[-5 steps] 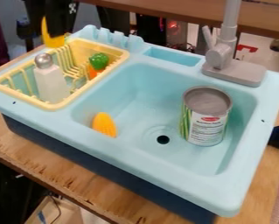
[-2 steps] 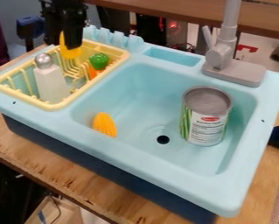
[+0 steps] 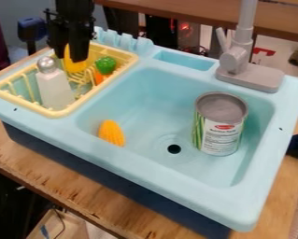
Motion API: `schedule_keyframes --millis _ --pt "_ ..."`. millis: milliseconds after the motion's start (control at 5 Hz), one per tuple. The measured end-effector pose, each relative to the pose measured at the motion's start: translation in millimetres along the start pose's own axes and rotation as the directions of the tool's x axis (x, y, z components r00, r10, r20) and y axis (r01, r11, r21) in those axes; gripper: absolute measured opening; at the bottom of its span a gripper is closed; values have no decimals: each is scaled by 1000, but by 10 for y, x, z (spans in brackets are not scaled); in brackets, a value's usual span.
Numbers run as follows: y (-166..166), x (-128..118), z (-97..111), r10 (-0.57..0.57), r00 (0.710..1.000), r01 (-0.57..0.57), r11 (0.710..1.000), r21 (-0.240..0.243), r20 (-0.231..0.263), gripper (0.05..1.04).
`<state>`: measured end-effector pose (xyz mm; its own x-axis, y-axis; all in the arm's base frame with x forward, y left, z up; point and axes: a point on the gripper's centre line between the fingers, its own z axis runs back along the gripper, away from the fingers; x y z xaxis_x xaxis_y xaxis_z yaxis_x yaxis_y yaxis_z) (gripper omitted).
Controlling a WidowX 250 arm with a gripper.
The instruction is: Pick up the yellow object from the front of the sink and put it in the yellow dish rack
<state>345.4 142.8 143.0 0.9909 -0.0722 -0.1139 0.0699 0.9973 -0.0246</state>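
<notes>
Sink point(image 3: 148, 165) has a yellow rack point(image 3: 51, 113) at its ten o'clock, and the hand point(image 3: 68, 58) hangs over the rack's twelve o'clock side. It appears to be clamped on the yellow piece point(image 3: 75, 66), which reaches down into the rack. At the rack's seven o'clock stands the shaker point(image 3: 53, 88), and at two o'clock are the green piece point(image 3: 105, 64) and the orange piece point(image 3: 100, 77). In the basin, the can point(image 3: 219, 123) stands upright at three o'clock and the corn point(image 3: 111, 133) lies at nine o'clock.

For good handling, I think the hand should move slowly and straight, so that it does not push the shaker or catch the rack's wires. Its grip should loosen only when the yellow piece has firm support, and evenly, otherwise the piece may tip.

Part of the yellow piece is hidden behind the hand, so its full shape is difficult to know. I cannot tell if its lower end touches the rack. The arm is cut off by the top edge. The green piece partly covers the orange one.
</notes>
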Motion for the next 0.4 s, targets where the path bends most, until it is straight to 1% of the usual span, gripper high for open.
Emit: schedule_keyframes --millis 200,400 --pt "27 12 -96 9 1000 -9 1000 3 -27 536" --pt "23 17 -107 2 1000 -2 1000 1 -30 584"
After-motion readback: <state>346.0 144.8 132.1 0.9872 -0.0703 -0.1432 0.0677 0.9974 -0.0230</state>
